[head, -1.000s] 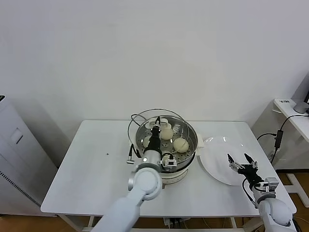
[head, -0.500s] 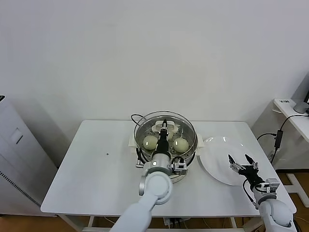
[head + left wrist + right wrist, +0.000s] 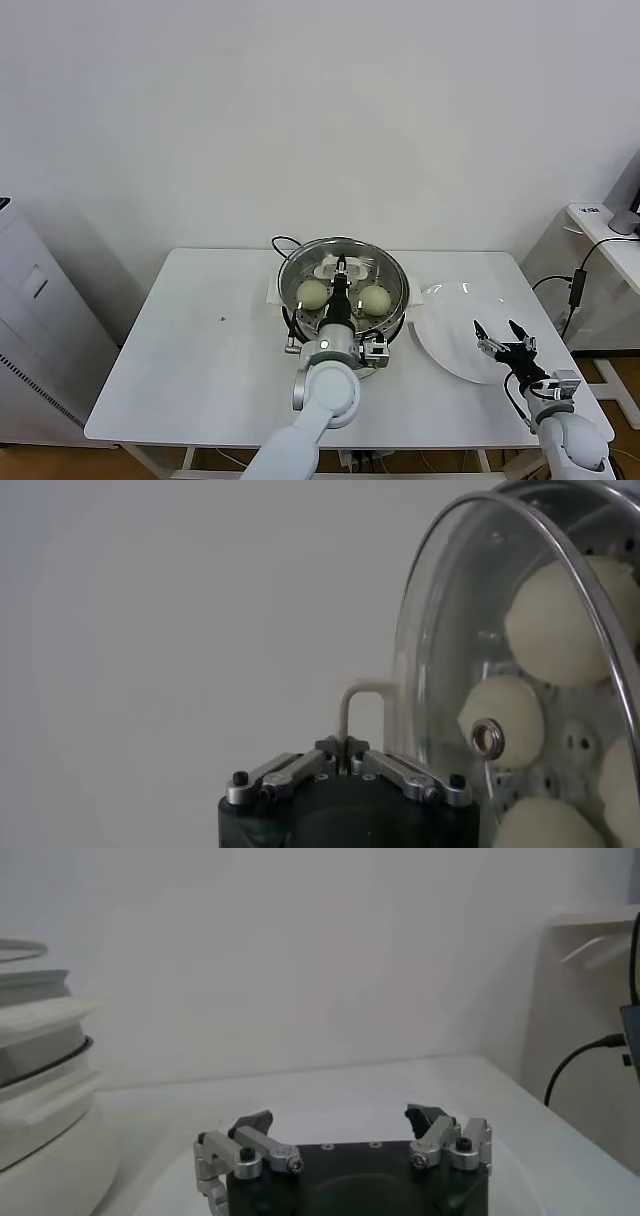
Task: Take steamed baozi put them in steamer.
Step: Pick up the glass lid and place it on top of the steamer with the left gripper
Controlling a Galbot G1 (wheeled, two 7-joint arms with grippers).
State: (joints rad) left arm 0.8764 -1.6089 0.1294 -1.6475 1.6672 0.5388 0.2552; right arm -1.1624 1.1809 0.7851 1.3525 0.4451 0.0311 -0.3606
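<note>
The steamer is a shiny steel basket on a white base at the table's middle. Cream-white steamed baozi lie inside it. My left gripper is shut on the thin white handle of the round glass lid, which sits level over the basket. Through the glass, several baozi show on the perforated floor. My right gripper hangs open over the white plate, nothing between its fingers.
The plate lies right of the steamer and holds nothing. A black cord runs off behind the steamer. The steamer's white base shows in the right wrist view. A white appliance stands left of the table, a side desk to the right.
The left gripper carried the glass lid from a tilted pose at the steamer's left rim to the right and down, level over the basket. The right arm stayed still.
</note>
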